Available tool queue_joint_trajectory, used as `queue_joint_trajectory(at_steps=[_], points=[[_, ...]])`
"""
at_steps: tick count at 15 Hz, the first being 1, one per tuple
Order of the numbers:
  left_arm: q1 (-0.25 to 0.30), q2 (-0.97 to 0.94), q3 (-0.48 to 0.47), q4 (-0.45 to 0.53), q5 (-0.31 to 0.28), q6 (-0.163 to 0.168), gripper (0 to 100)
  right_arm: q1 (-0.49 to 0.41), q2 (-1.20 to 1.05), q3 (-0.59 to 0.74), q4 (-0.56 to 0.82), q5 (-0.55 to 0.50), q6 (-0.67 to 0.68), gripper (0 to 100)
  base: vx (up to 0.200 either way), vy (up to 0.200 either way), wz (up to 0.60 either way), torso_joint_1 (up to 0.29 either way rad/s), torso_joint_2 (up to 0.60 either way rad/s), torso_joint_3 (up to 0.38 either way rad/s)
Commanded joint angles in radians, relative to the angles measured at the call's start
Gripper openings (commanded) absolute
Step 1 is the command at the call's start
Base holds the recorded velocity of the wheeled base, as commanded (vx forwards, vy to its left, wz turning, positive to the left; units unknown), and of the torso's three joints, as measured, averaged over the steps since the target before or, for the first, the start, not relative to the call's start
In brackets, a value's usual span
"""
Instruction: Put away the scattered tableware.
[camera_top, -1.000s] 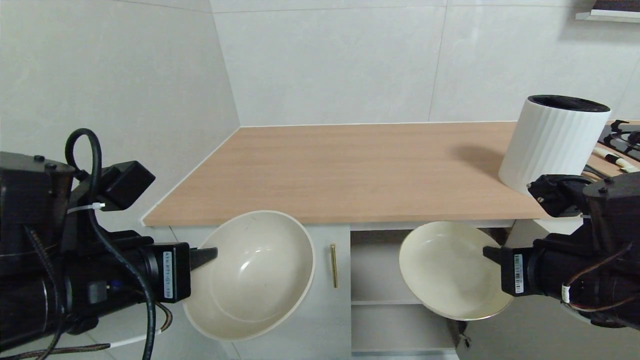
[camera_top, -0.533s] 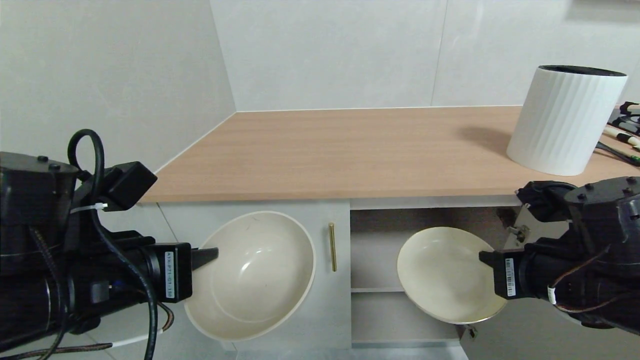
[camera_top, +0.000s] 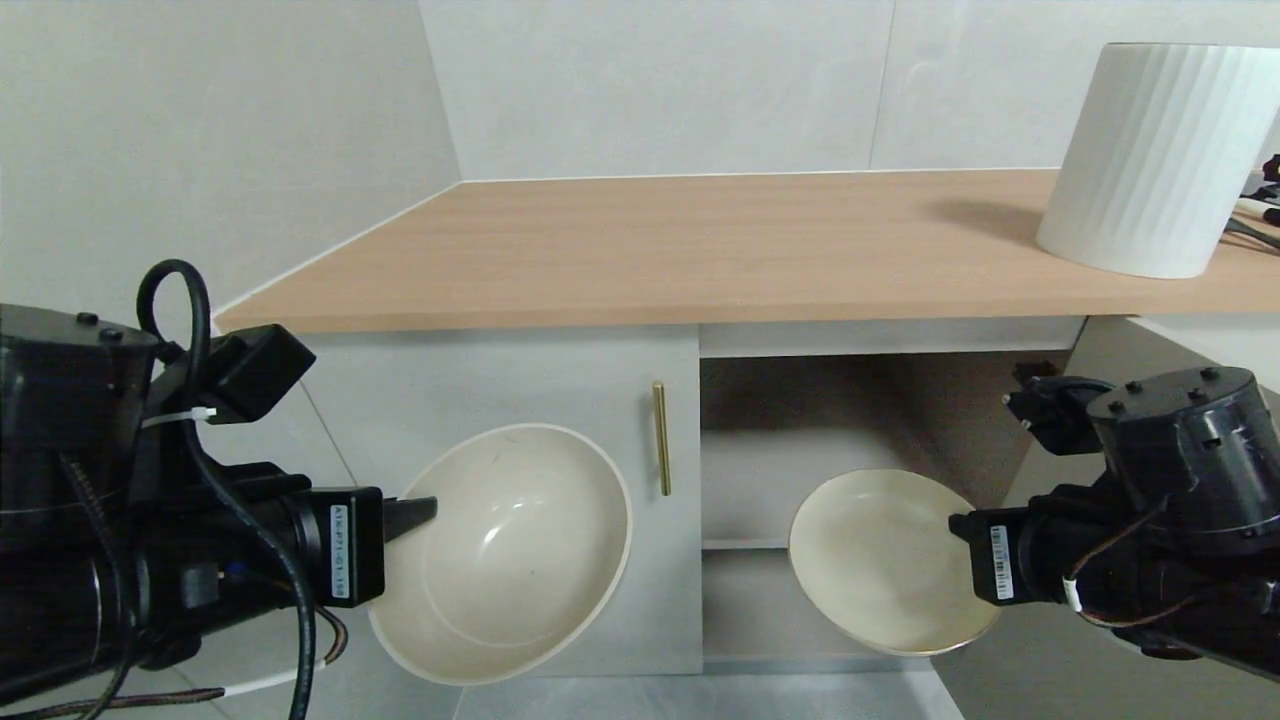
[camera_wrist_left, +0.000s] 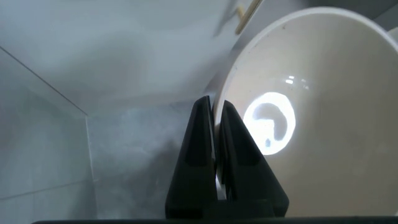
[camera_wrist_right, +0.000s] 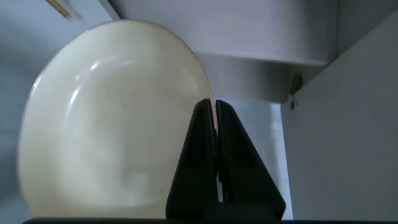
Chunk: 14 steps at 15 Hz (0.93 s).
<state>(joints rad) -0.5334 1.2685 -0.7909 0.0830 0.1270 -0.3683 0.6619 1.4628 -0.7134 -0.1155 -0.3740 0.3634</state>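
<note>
Currently each dish hangs by a rim pinch, left end effector (camera_top: 422, 511) on the bowl (camera_top: 510, 560) before the closed door (camera_top: 520, 385), right end effector (camera_top: 960, 526) on the plate (camera_top: 880, 565) at the open cabinet (camera_top: 850, 400), so either may pivot, slip or clip the shelf (camera_top: 745, 545).

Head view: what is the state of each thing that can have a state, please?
Left gripper: shut on the bowl rim.
Right gripper: shut on the plate rim.
Bowl: held in the air, tilted.
Plate: held in the air, tilted.
Left cabinet door: closed.
Right cabinet compartment: open.
White container: upright on the counter.
</note>
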Motion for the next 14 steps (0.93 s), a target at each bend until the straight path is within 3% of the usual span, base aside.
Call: queue_joint_trajectory(at_steps=[1, 8, 12, 14], points=[[0.0, 0.005, -0.001, 0.0, 0.0, 0.0, 0, -0.002, 0.024, 0.0, -0.001, 0.0, 0.0, 0, 0.0, 0.0, 0.0, -0.032, 0.34, 0.305], [0.0, 0.012, 0.002, -0.002, 0.0, 0.0, 0, -0.004, 0.042, 0.002, -0.001, 0.001, 0.006, 0, 0.0, 0.0, 0.0, -0.004, 0.05, 0.046], [0.0, 0.034, 0.009, 0.0, -0.001, 0.0, 0, -0.114, 0.208, -0.043, -0.003, 0.089, -0.001, 0, 0.0, 0.0, 0.0, 0.0, 0.0, 0.0], [0.0, 0.051, 0.015, -0.002, -0.001, 0.0, 0, -0.182, 0.378, -0.155, -0.059, 0.086, -0.001, 0, 0.0, 0.0, 0.0, 0.0, 0.0, 0.0]])
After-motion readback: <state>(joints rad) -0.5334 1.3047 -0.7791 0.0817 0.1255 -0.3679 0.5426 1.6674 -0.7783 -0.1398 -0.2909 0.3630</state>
